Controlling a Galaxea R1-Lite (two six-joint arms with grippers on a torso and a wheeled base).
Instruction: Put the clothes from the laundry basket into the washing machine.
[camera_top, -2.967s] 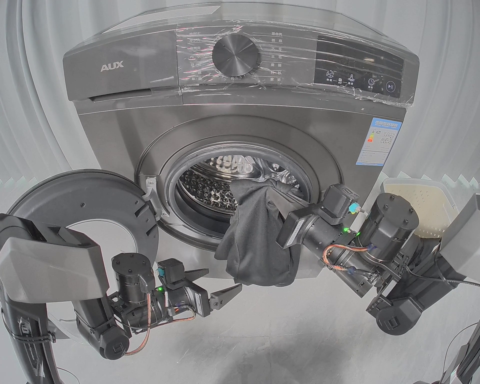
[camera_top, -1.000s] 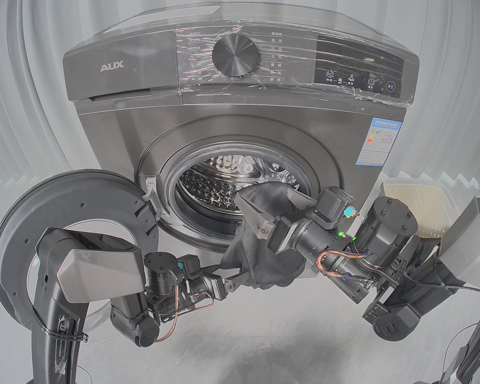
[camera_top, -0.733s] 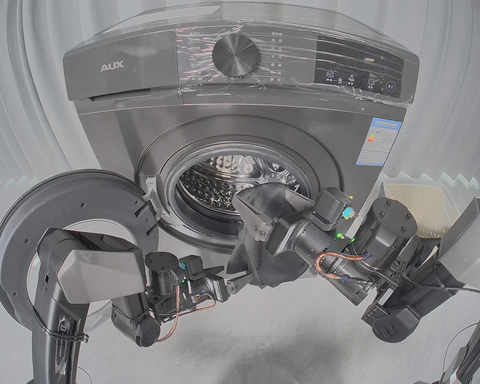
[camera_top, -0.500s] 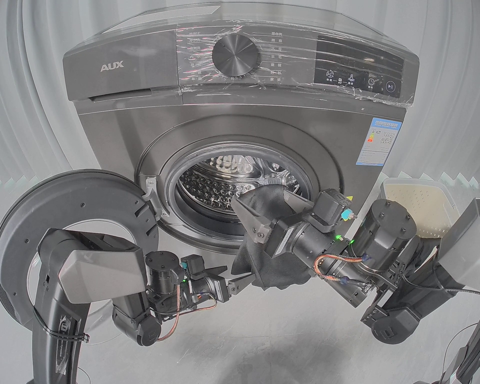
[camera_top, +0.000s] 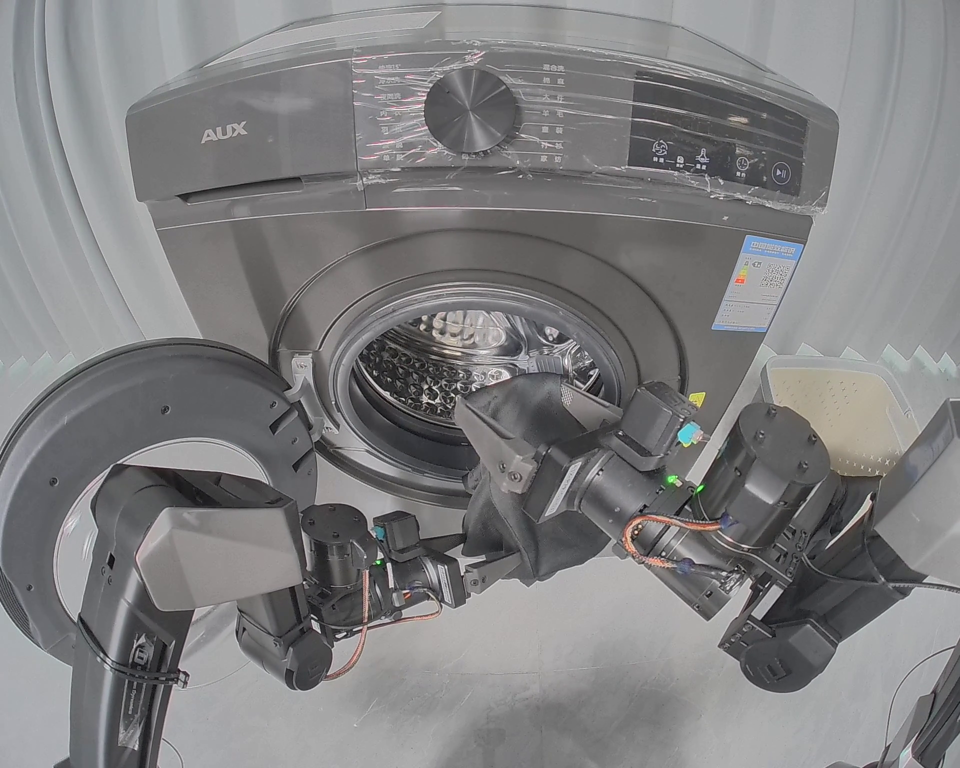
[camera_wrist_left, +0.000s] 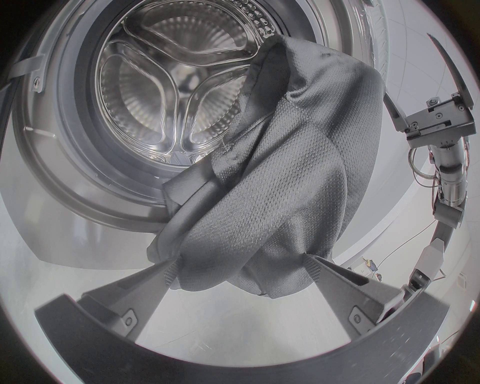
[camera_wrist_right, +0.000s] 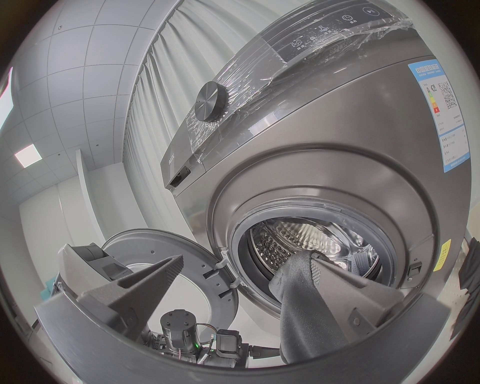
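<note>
A dark grey garment (camera_top: 520, 520) hangs out of the washing machine's (camera_top: 250, 260) round opening, its top over the rim by the steel drum (camera_top: 440, 370). My right gripper (camera_top: 525, 410) is open at the opening, and the cloth (camera_wrist_right: 305, 310) is draped over one of its fingers (camera_wrist_right: 350, 295). Below it, my left gripper (camera_top: 495, 562) is open. Its two fingers flank the garment's (camera_wrist_left: 280, 190) lower hem, with the tips touching the fabric. The drum (camera_wrist_left: 165, 85) behind holds no other clothes that I can see.
The machine's round door (camera_top: 150, 400) stands swung open on the left, just behind my left arm. A pale laundry basket (camera_top: 850, 410) sits on the floor to the right of the machine, behind my right arm. Bare grey floor (camera_top: 560, 680) lies in front.
My right gripper has opened, and the garment now lies bunched over one finger. My left arm has moved right, bringing its open fingers up to the hem.
</note>
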